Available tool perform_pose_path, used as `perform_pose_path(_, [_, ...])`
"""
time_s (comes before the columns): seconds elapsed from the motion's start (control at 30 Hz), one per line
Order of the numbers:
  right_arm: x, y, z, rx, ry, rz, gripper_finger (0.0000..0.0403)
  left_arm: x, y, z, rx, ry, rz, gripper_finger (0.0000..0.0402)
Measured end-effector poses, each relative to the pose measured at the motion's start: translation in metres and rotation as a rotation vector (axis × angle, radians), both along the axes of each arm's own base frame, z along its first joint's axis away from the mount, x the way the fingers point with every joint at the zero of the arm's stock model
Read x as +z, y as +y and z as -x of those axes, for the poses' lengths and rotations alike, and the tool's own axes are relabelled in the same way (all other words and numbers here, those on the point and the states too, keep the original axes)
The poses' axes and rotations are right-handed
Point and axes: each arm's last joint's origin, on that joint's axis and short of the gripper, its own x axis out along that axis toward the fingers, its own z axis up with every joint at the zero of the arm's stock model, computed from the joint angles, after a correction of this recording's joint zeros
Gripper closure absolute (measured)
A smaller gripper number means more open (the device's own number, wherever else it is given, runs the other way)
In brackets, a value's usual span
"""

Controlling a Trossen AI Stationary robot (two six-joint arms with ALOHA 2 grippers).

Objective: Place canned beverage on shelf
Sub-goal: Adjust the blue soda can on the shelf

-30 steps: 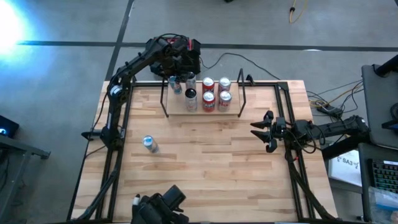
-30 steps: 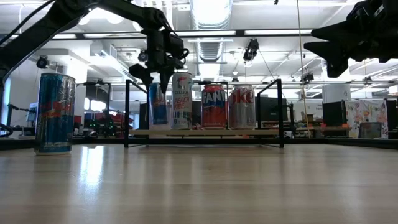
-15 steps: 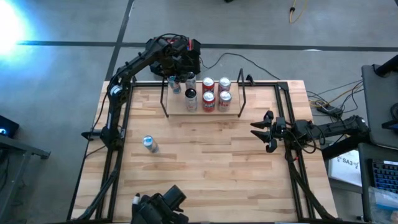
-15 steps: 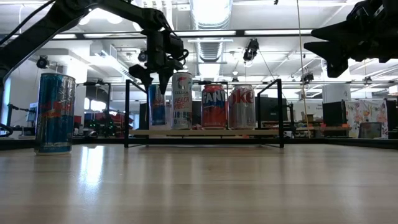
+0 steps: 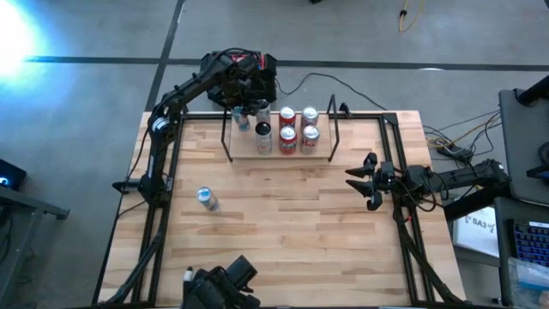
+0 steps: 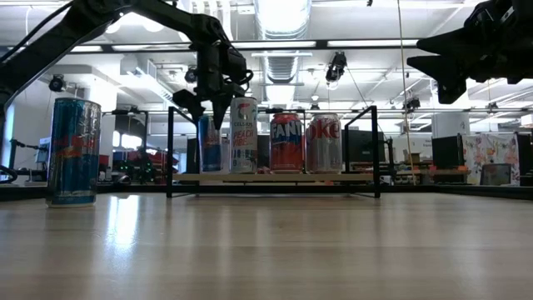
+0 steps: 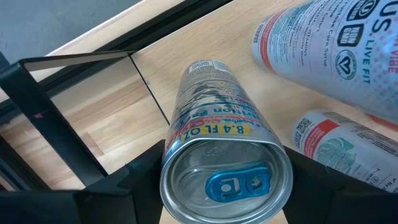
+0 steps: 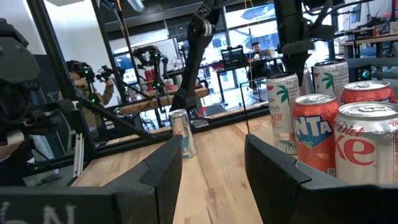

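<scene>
My left gripper (image 6: pixel 206 112) is clamped on the slim blue-and-silver can (image 7: pixel 214 118) at the light-wood, black-rod shelf (image 5: pixel 242 148).

Nearest, 1 tall blue spare can (image 6: pixel 73 150) waits on the table. My right gripper (image 5: pixel 350 178) idles part open and empty. Farther off, the held can stands upright under the jaws, on the shelf's left end. Only the wrist view shows both fingers (image 7: pixel 140 183) flanking its rim.

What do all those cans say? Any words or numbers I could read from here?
"8.4 FL OZ": slim blue can in the left pincer.
"FANTA" (partly cut off): orange can on the shelf.
"Diet", "ke": silver can.
"PEACH": white can.
"LIVE FIT": on a white can.
Most other print is too small to read.
</scene>
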Motion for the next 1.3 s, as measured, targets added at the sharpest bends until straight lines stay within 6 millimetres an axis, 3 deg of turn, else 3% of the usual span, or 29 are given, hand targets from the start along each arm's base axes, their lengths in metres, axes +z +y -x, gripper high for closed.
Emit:
perform_pose_path(0.5, [0.0,0.0,0.0,0.001,0.0,0.0,0.0245,0.0,0.0,0.0,-0.004,0.0,0.0,0.0168])
perform_pose_path(0.9, [0.0,0.0,0.0,0.001,0.0,0.0,0.0245,-0.006,-0.001,0.0,0.003,0.009,0.018,0.012])
perform_pose_path(1.3, [0.0,0.0,0.0,0.0,0.001,0.0,0.0245,0.007,-0.005,0.001,0.026,0.011,0.014,0.0103])
